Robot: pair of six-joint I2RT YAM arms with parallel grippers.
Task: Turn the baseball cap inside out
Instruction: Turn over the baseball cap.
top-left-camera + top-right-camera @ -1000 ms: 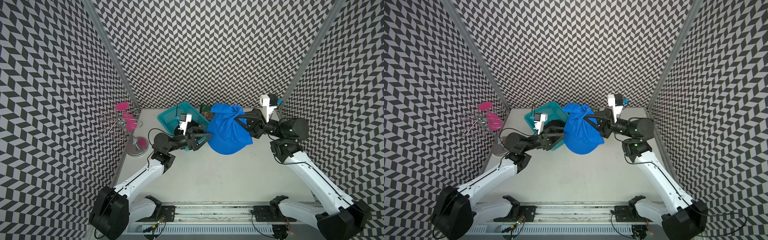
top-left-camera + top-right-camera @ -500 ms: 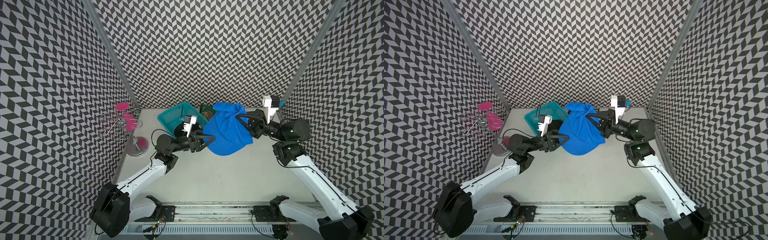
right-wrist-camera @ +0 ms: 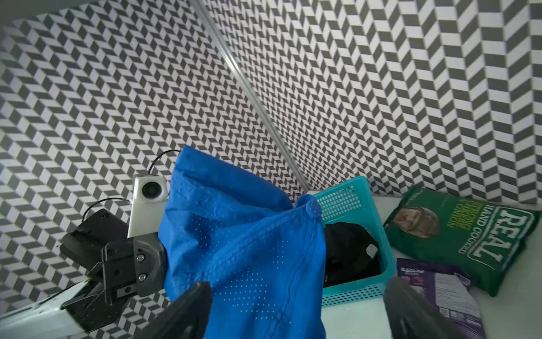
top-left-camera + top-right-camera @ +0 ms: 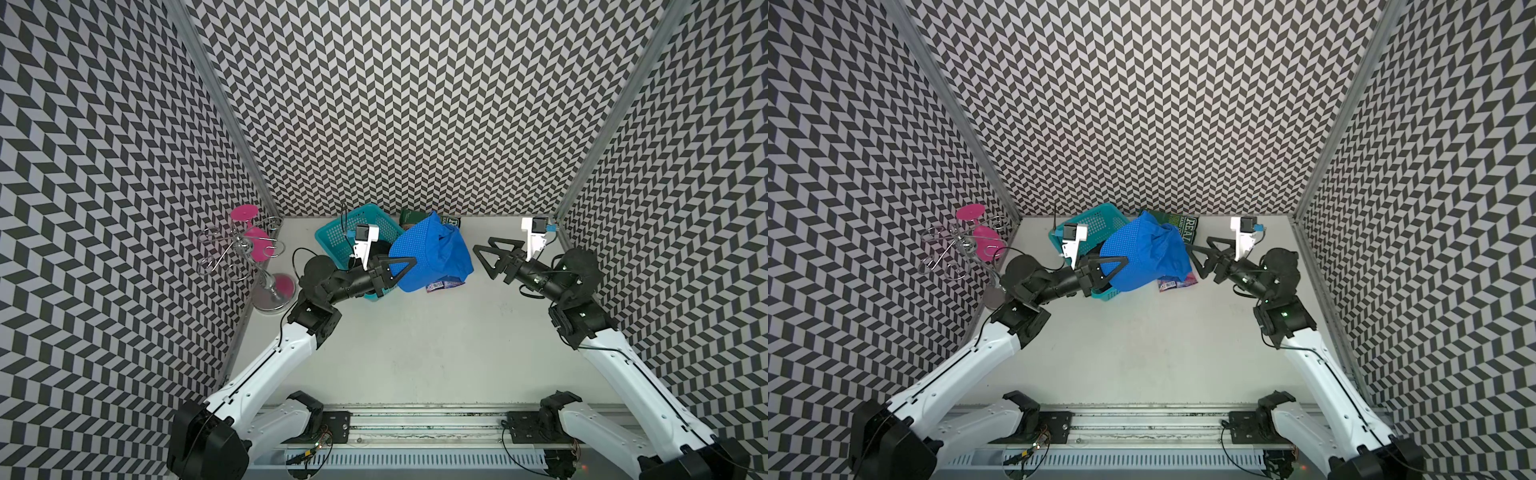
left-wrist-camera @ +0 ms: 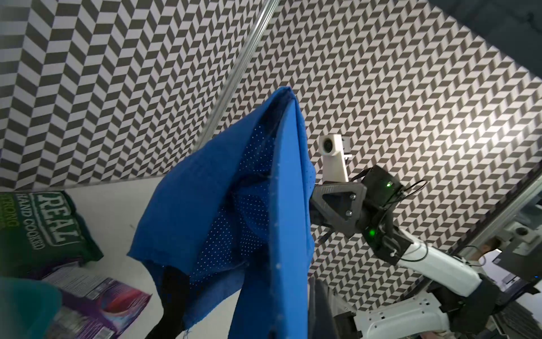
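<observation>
Far off to the left of the left gripper, against the side wall, stands a wire stand with pink discs. Closer in, just behind and beneath that gripper's wrist, sits the teal basket, with 1 dark, crumpled item lying inside it. The left gripper reaches out over the basket's near corner and is clenched tight on the blue baseball cap, pinching its fabric at the side nearest the arm. The cap hangs in the air off those fingertips, bunched and folded, its perforated mesh panels showing and the top button pointing toward the basket. Below and behind the cap, on the table, lie 2 snack packets: a green crisp bag by the back wall and a purple packet just beneath the cap's lower edge. To the right of the cap, the right gripper faces it with its 2 fingers spread wide, grasping nothing. In a top view a clear gap separates it from the fabric.
</observation>
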